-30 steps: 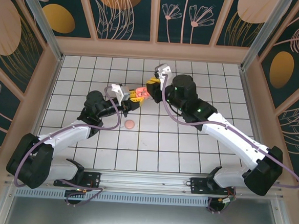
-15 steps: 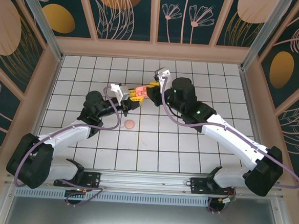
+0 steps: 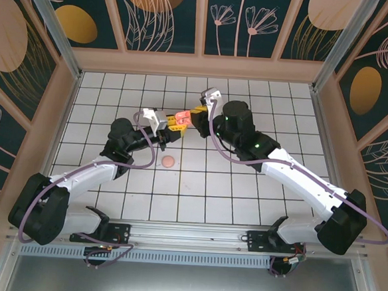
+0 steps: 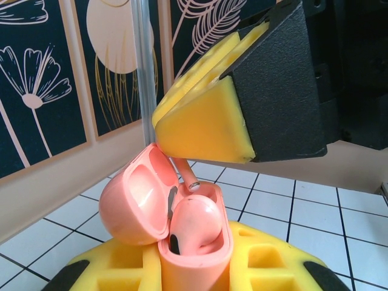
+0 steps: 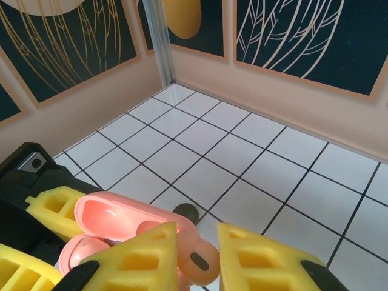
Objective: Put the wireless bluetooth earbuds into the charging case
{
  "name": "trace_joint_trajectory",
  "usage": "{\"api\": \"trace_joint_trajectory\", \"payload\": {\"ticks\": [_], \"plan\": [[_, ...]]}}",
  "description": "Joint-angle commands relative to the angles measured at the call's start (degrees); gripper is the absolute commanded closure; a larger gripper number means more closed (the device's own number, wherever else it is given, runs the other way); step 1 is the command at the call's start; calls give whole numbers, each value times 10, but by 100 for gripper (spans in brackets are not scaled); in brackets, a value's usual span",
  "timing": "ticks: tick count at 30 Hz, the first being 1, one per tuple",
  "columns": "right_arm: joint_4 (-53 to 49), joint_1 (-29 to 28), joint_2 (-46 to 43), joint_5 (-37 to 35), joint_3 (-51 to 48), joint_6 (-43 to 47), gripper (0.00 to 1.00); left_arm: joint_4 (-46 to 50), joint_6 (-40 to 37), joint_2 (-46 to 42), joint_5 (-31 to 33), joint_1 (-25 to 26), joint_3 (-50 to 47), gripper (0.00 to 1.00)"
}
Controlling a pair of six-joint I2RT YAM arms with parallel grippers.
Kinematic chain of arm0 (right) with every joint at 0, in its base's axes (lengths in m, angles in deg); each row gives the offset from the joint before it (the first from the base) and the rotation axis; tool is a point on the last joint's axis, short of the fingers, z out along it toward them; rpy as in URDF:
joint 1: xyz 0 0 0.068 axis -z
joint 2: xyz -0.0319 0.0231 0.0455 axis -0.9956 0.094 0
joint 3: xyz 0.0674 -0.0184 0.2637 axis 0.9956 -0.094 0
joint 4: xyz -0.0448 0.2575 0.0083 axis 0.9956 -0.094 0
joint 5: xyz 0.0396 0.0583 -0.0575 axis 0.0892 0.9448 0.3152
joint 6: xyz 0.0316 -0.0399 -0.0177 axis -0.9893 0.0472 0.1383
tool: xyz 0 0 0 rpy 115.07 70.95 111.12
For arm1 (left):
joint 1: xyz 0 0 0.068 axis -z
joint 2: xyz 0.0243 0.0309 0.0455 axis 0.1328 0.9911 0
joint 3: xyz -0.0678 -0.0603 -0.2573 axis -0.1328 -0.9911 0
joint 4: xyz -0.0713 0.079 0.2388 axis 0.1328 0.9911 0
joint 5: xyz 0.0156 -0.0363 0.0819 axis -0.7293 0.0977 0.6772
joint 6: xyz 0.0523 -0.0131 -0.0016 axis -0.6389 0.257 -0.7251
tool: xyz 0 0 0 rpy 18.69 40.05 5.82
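**A:** Our left gripper (image 3: pixel 175 123) is clamped shut on the case (image 3: pixel 183 115). In the top view it holds the case in the air over the table (image 3: pixel 244 189), between the middle and the far edge. Our right gripper (image 3: pixel 194 113) meets it there, tip to tip.

**B:** From our left wrist, the lid (image 4: pixel 130 200) hangs open to the left. One earbud (image 4: pixel 195 219) sits in its well, and the second earbud (image 4: pixel 183 173) points its stem down beside it.

**A:** From our right wrist, our pads (image 5: pixel 136 257) pinch that second earbud in a narrow gap, just over the open case.

**B:** The stem leans, so we think it could catch the rim or the seated earbud. If we let go too early it drops to the table, and if we push too hard the case may twist in our left grip.
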State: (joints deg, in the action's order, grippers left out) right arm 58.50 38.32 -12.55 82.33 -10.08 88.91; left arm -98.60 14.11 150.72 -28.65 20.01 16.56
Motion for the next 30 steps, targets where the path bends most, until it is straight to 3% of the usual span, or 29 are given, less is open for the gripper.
{"api": "trace_joint_trajectory", "payload": {"ticks": [1,13,23,30], "plan": [[2,-3,8,-24,-7,14,81,-46,13,-2,-7,-4,15,100],[-22,-44,23,-80,6,52,81,-52,18,0,-5,-4,17,100],[-46,-129,64,-215,34,157,82,-51,17,5,-2,-5,19,100],[-53,-139,80,-238,41,161,80,-56,18,8,0,-5,20,100]]}}
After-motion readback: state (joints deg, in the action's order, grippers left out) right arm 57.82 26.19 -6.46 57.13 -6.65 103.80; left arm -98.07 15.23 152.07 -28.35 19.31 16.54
